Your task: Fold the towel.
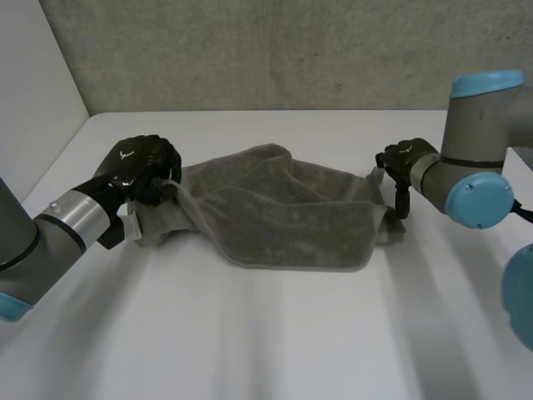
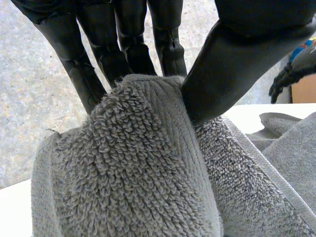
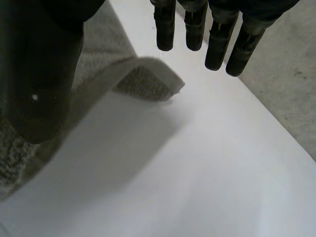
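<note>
A grey towel [image 1: 283, 212] lies loosely folded across the middle of the white table [image 1: 266, 333]. My left hand [image 1: 137, 171] is at the towel's left end. In the left wrist view its thumb [image 2: 237, 64] presses a fold of towel [image 2: 138, 163] against its fingers [image 2: 123, 44], so that end is pinched and bunched up. My right hand [image 1: 404, 167] hovers at the towel's right end. In the right wrist view its fingers [image 3: 197, 24] hang straight and apart from the thumb [image 3: 39, 74]. A curled towel corner [image 3: 148, 79] lies on the table below them, not held.
A concrete wall [image 1: 266, 50] runs behind the table's far edge. A pale panel [image 1: 33, 92] stands at the left. The right arm's wrist [image 1: 479, 196] hangs low over the table beside the towel's right end. Bare table stretches in front of the towel.
</note>
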Robot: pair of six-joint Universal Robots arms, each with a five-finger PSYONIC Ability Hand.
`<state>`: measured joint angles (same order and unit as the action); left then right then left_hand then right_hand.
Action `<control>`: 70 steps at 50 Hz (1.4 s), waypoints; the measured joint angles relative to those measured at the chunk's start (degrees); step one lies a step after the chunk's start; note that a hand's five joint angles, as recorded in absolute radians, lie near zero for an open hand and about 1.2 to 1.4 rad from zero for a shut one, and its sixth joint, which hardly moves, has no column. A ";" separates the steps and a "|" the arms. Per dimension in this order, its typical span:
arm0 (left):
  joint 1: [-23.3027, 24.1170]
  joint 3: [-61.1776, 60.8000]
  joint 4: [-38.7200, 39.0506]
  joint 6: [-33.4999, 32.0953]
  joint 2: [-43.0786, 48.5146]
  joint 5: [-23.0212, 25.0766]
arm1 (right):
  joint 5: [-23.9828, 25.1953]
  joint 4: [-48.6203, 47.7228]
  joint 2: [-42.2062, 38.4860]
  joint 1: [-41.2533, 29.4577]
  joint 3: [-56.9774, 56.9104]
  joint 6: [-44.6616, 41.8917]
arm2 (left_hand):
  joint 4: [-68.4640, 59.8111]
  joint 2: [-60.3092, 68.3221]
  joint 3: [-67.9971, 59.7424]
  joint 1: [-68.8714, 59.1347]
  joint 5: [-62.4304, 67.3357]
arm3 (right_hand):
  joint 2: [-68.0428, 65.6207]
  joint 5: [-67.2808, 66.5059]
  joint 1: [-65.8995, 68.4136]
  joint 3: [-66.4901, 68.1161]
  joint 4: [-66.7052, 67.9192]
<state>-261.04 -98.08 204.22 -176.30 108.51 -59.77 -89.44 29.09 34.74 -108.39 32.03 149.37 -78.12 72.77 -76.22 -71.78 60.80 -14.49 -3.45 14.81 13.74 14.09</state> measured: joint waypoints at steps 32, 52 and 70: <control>-2.95 8.90 -4.25 14.93 -1.61 -1.87 | 11.62 -29.17 19.23 -5.49 48.58 10.62 | 0.00 0.00 -0.02 0.00 -0.08 | -0.21 -2.33 0.35 1.21 0.78; -5.56 10.18 -4.63 15.10 1.17 -6.13 | 10.37 -29.17 14.10 -8.13 46.31 13.14 | 0.00 0.00 -0.02 0.00 -0.08 | -43.09 -34.69 40.17 45.24 49.12; -6.03 9.54 -5.46 15.16 0.34 -6.06 | 11.11 -28.73 26.05 -6.06 46.32 13.03 | 0.00 0.00 -0.02 0.00 -0.08 | -61.15 -36.58 42.87 61.31 62.34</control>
<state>-267.07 -88.54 198.76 -161.15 108.85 -65.83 -78.33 0.36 60.79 -114.45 78.35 162.40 -78.12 72.77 -76.24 -71.79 60.72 -75.64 -40.03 57.68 75.05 76.43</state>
